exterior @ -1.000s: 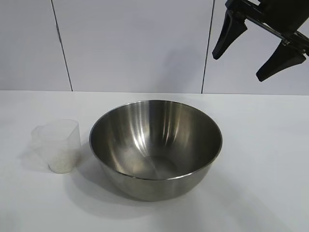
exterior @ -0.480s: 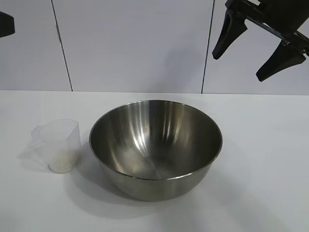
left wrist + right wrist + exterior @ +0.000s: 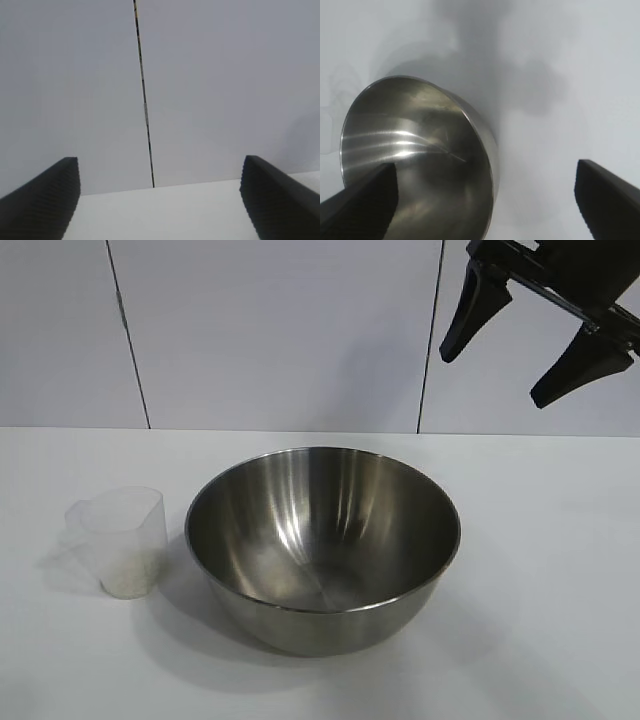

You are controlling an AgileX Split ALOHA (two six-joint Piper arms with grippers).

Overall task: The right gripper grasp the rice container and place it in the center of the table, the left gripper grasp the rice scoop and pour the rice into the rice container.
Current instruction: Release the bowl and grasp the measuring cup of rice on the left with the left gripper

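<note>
The steel rice container [image 3: 322, 545] stands in the middle of the white table [image 3: 540, 570] and also shows in the right wrist view [image 3: 415, 155]. It looks empty. The frosted rice scoop [image 3: 118, 540] stands upright just left of it, with a little rice [image 3: 126, 578] at its bottom. My right gripper [image 3: 497, 375] hangs open and empty high above the table's back right. My left gripper [image 3: 160, 200] is open and empty in its wrist view, which shows only table and wall. It is out of the exterior view.
A white panelled wall [image 3: 280, 330] with dark vertical seams stands behind the table. Bare tabletop lies to the right of the bowl and in front of it.
A dark part of the left arm showed at the exterior view's upper left edge half a second ago and is gone now. The bowl, scoop and right gripper have not moved.
</note>
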